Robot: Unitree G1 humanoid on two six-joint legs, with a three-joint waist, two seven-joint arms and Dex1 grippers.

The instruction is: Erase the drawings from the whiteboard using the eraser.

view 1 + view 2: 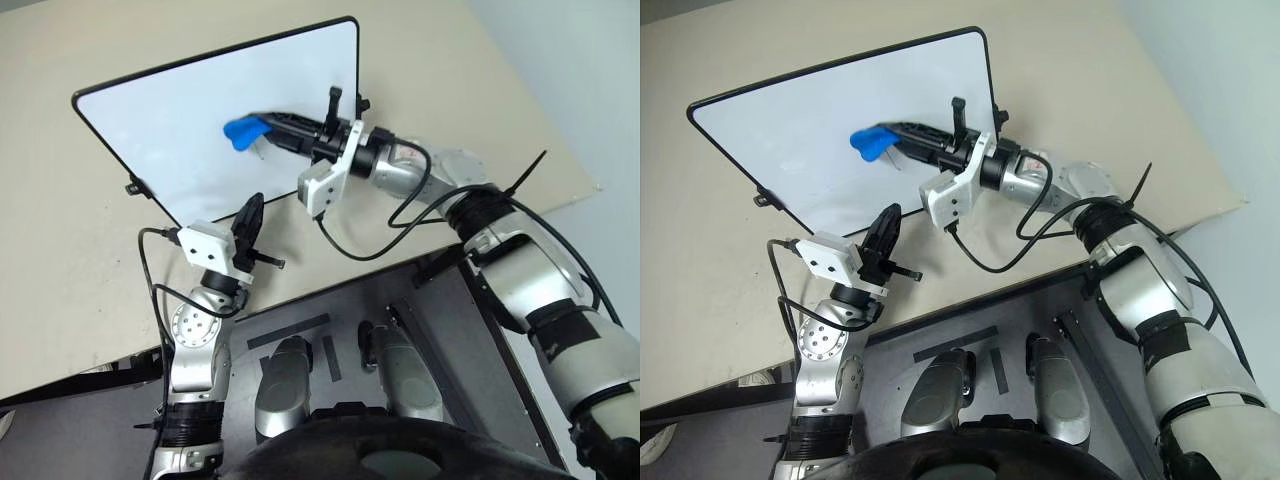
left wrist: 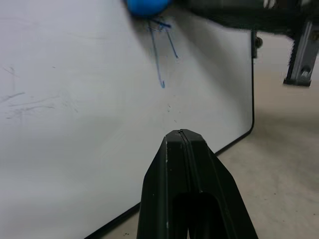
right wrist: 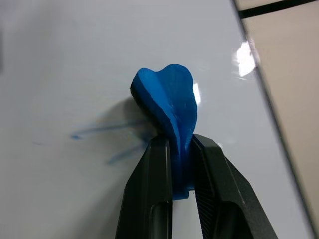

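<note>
Pressing a small bright blue eraser block (image 3: 167, 102) on the large white black-framed whiteboard (image 1: 180, 130) standing on a beige tabletop (image 1: 60, 270).
Left black two-finger gripper (image 2: 182, 135) sits pinched together, holding nothing, at the board's near edge. Thin blue marker drawings (image 2: 162, 55) sit mid-board, just beside the eraser, partly smeared. Right black two-finger gripper (image 3: 180, 142) clamps narrow on the eraser, squashing it.

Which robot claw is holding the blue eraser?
The right claw, pinching the blue eraser against the whiteboard. The left claw is shut and empty.
</note>
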